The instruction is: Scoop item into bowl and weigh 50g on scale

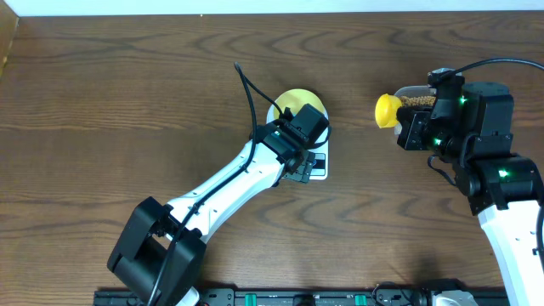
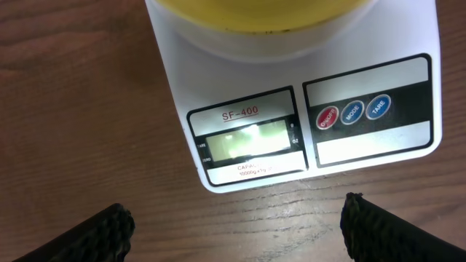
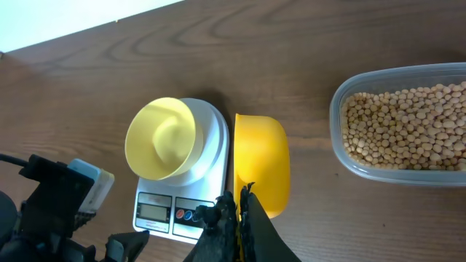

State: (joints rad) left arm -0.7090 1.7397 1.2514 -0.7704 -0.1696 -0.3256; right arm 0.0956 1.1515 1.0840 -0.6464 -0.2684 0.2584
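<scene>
The pale-yellow bowl [image 3: 160, 138] stands on the white scale [image 3: 211, 145] and looks empty. In the overhead view the bowl [image 1: 299, 102] and scale [image 1: 317, 166] are partly covered by my left gripper [image 1: 299, 170]. That gripper [image 2: 237, 229] is open and holds nothing, hovering over the table just in front of the scale's display [image 2: 251, 142]. My right gripper [image 3: 240, 211] is shut on the handle of a bright yellow scoop [image 3: 261, 164], held between the scale and the tub. No beans show in the scoop [image 1: 388, 109]. The beans [image 3: 404, 127] fill the clear tub [image 3: 342, 145].
The tub [image 1: 416, 98] sits at the right, mostly hidden under the right arm in the overhead view. The left arm [image 1: 229, 187] crosses the table diagonally from the front left. Three round buttons [image 2: 353, 113] sit beside the display.
</scene>
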